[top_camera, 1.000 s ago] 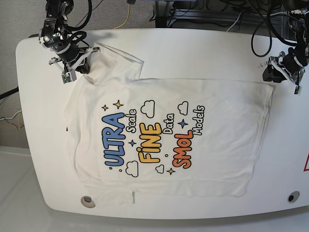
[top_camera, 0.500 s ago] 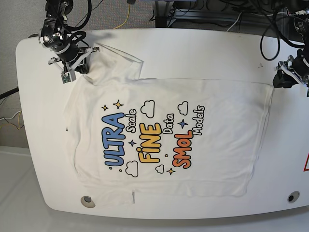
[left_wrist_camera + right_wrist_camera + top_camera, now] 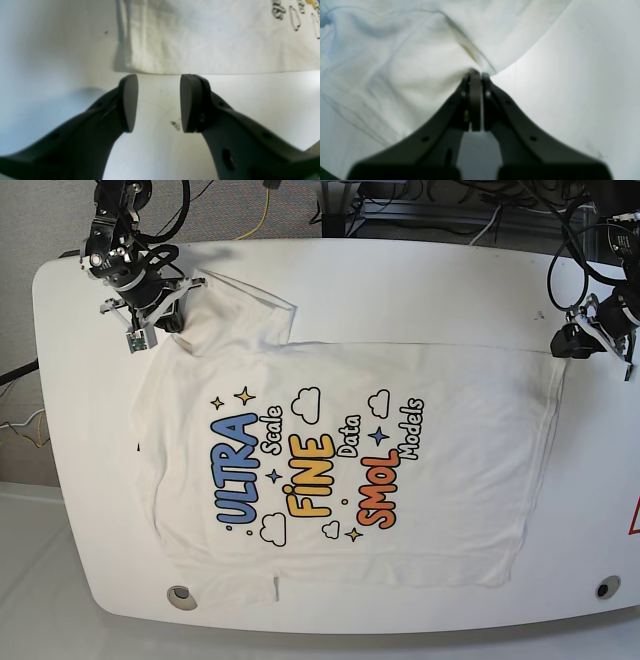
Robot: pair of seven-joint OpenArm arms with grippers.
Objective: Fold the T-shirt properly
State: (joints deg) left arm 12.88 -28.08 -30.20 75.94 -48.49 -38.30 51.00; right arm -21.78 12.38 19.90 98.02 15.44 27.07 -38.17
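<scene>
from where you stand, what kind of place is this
Probably a robotics lab workbench: a white table with two arms mounted at its edge, loose cables behind it, and a printed T-shirt spread flat for a folding trial.

Left gripper (image 3: 158, 102) jaws parted, seemingly just short of T-shirt (image 3: 212, 42) hem.

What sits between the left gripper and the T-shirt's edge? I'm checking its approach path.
Only bare white table, seen in the left wrist view; the open left gripper faces the T-shirt.

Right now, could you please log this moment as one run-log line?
T-shirt: flat on table, print up | right gripper: shut on T-shirt | left gripper: open, beside hem corner, holding nothing
</scene>
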